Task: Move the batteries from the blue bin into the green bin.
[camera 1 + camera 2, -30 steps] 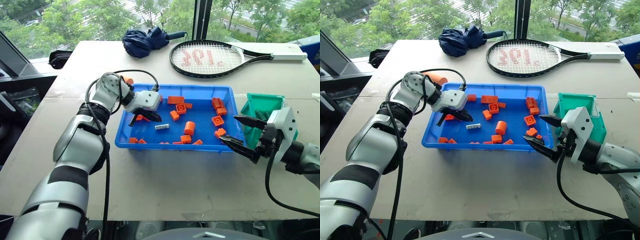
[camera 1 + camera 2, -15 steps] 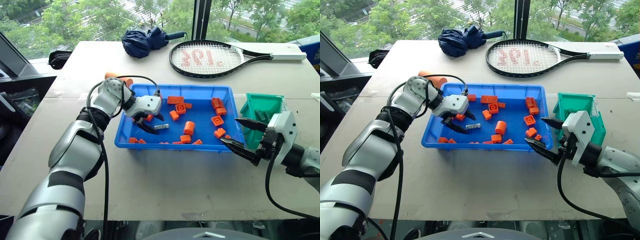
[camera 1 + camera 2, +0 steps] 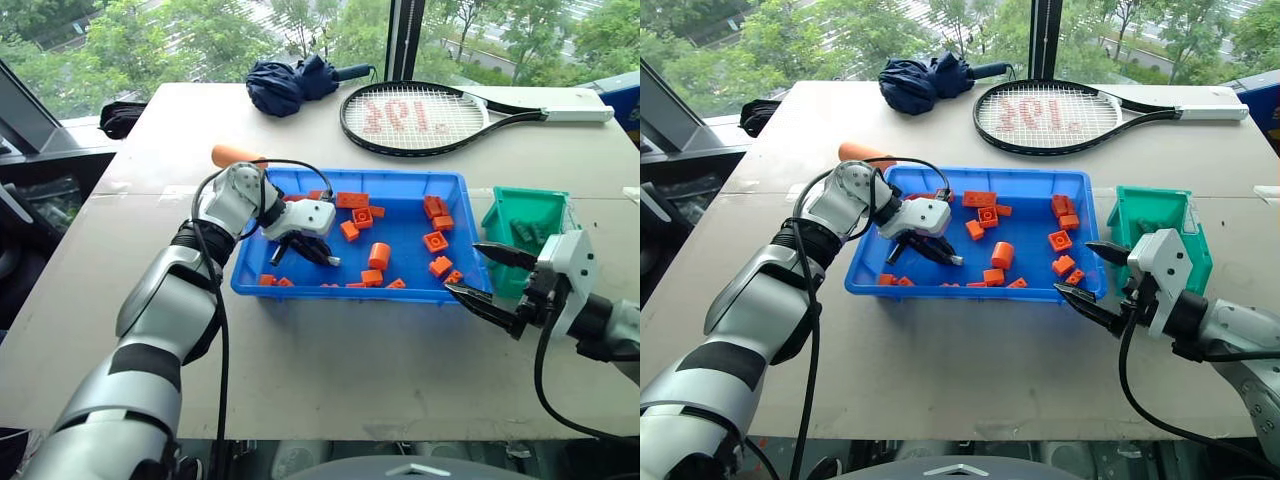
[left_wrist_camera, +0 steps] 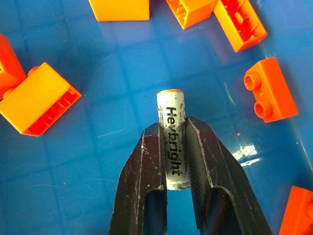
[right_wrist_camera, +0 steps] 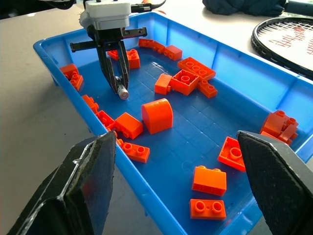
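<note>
L claw [image 5: 119, 83] grips battery [image 5: 121, 92] in blue bin [image 5: 254, 63].

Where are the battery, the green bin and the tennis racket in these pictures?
battery [image 4: 172, 132], left wrist view, on its printed side between the black fingers.
green bin [image 3: 527, 203], left eye view, on its back rim.
racket [image 3: 412, 116], left eye view, on the strings.

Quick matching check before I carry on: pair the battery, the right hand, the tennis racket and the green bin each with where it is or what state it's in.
1 battery
2 right hand
3 tennis racket
4 green bin

a beyond the blue bin on the table
b open, between the two bins
c clamped in the left hand
d beside the blue bin's right end

Pairs: 1-c, 2-b, 3-a, 4-d
</note>
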Robot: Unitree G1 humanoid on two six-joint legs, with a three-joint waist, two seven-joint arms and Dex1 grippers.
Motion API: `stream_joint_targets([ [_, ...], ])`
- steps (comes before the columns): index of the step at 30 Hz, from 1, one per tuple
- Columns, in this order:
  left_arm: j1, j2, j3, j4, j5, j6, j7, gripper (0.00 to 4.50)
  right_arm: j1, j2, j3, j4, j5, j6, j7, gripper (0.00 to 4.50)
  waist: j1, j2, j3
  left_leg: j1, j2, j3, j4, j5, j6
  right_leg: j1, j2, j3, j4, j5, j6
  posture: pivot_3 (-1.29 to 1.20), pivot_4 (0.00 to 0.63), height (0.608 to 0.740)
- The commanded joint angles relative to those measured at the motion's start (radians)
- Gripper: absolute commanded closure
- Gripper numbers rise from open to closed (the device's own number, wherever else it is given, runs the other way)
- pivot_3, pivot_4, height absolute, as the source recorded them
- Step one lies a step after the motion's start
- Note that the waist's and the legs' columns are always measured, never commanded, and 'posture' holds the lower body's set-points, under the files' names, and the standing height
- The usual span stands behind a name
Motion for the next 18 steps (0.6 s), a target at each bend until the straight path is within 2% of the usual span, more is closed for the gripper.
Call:
stream_joint_targets([
  [1, -0.084, -0.051, 0.071, 0.012, -0.032, 0.025, -0.002, 4.47, 0.010, -0.015, -0.076, -0.037, 0.042, -0.005, 0.000, 0.54, 0.001, 0.000, 0.000, 0.000, 0.000, 0.000, 0.000, 0.000, 0.000, 0.000, 0.000, 0.000, 0.000, 0.000, 0.000, 0.00, 0.150, 0.740],
  [7, -0.200, -0.203, 0.177, 0.087, -0.075, 0.031, 0.067, 4.47, 0.055, -0.040, -0.183, -0.025, 0.054, -0.001, 0.003, 0.54, 0.015, -0.004, 0.002, -0.003, -0.002, -0.002, 0.004, 0.000, 0.000, 0.000, -0.001, -0.003, 0.000, 0.000, 0.000, 0.00, 0.150, 0.740],
  [11, -0.256, -0.313, 0.174, 0.194, 0.004, -0.029, 0.253, 4.47, 0.084, -0.036, -0.225, -0.039, 0.059, 0.000, -0.016, 0.54, 0.006, -0.004, 0.002, -0.002, -0.003, -0.001, 0.003, 0.000, 0.001, 0.000, -0.002, -0.002, 0.002, 0.000, 0.001, 0.00, 0.150, 0.740],
  [18, -0.279, -0.372, 0.123, 0.296, 0.141, -0.080, 0.377, 4.47, 0.104, -0.025, -0.253, -0.074, 0.068, -0.003, -0.062, 0.54, -0.001, -0.004, 0.002, 0.000, -0.003, 0.000, 0.003, 0.000, 0.001, -0.001, -0.001, 0.001, 0.004, 0.000, 0.001, 0.00, 0.150, 0.740],
])
